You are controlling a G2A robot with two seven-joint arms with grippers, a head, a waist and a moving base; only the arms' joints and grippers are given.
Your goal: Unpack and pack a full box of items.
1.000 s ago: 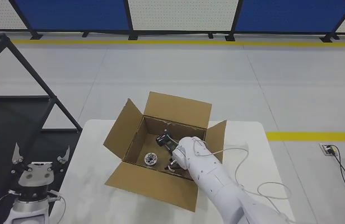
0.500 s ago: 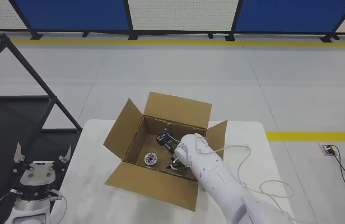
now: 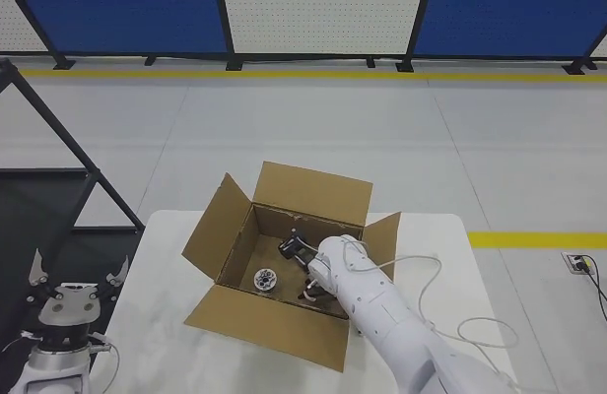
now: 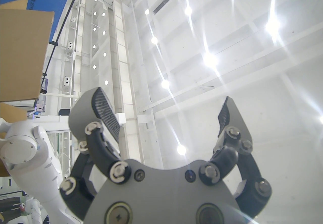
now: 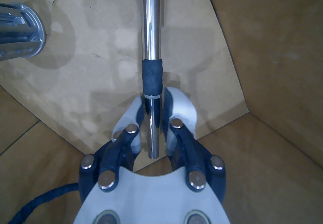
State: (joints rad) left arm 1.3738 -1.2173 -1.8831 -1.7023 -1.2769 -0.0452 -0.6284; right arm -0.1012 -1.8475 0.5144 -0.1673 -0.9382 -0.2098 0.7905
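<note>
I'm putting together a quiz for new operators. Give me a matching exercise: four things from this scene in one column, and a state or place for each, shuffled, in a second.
Things
1. left gripper
2. right gripper
3. cardboard box
4. round metal item

States or places
A. on the box floor
B. opening around a metal rod
C. open, holding nothing
D. on the white table, flaps open

Pairs: 1-C, 2-B, 3-D, 4-A
</note>
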